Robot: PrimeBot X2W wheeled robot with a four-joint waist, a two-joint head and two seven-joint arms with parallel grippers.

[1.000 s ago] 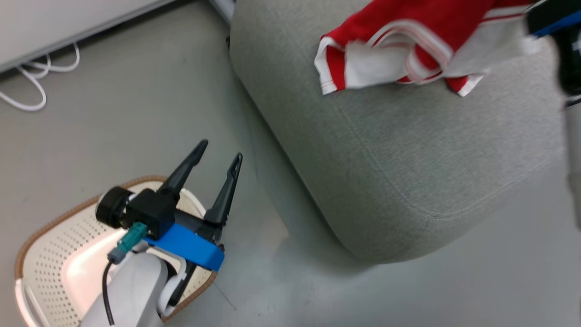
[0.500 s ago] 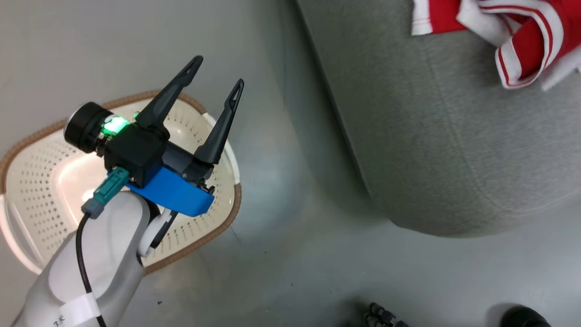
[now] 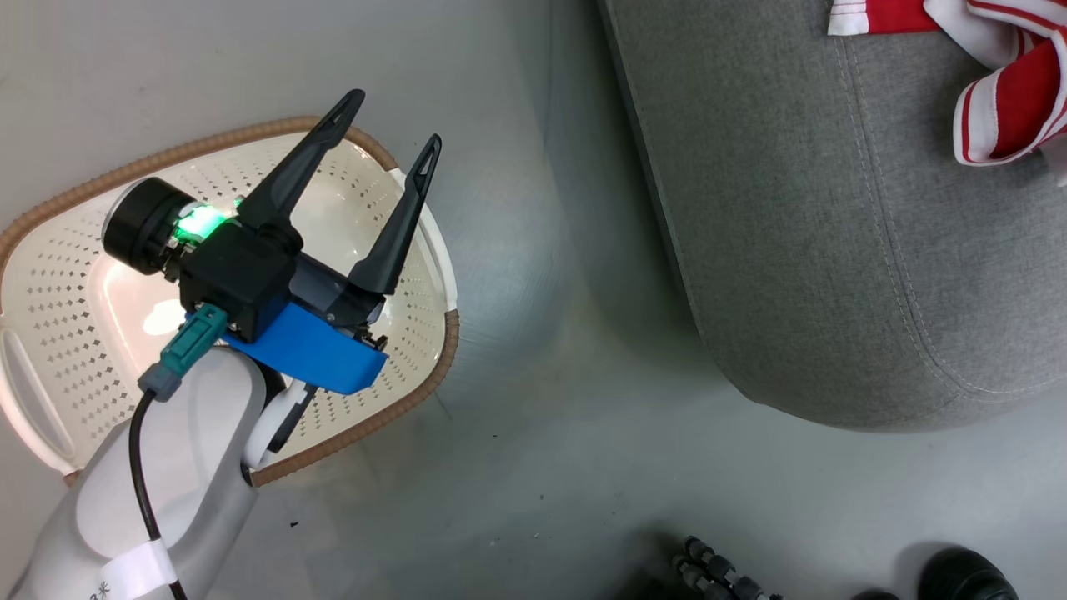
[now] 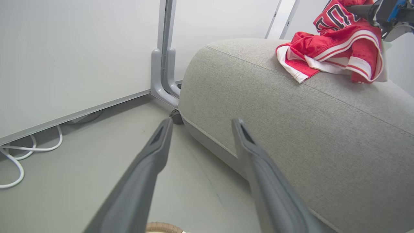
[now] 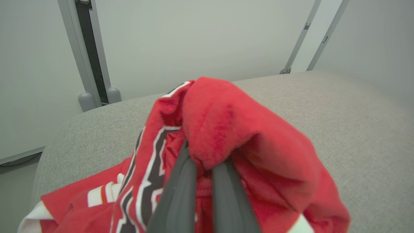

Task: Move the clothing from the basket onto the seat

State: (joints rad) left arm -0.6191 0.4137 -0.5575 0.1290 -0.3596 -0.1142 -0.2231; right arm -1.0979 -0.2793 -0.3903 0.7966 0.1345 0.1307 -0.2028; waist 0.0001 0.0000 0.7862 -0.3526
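Note:
The cream basket [image 3: 75, 275] with a brown rim stands on the floor at the left; the part of its inside that shows holds no cloth. My left gripper [image 3: 393, 119] hovers open over it, with nothing between the fingers [image 4: 152, 152]. The grey seat [image 3: 834, 250] rises to the right. The red clothing [image 4: 323, 55] with white trim lies heaped on the seat's top [image 4: 291, 123]. My right gripper [image 5: 205, 165] is shut on a fold of the lettered jersey [image 5: 226, 129], which drapes over its fingertips just above the seat [image 5: 339, 113]. In the left wrist view the right gripper [image 4: 372, 11] holds the jersey up.
A pale partition panel [image 4: 64, 58] on a grey foot [image 4: 163, 87] stands behind the seat. White cables [image 4: 19, 155] lie on the floor beneath it. Dark parts [image 3: 717, 575] show at the head view's bottom edge. Open floor [image 3: 542, 417] lies between basket and seat.
The head camera has swung, so basket and seat sit differently in the picture and the right gripper has left that view. The left gripper stays open over the basket.

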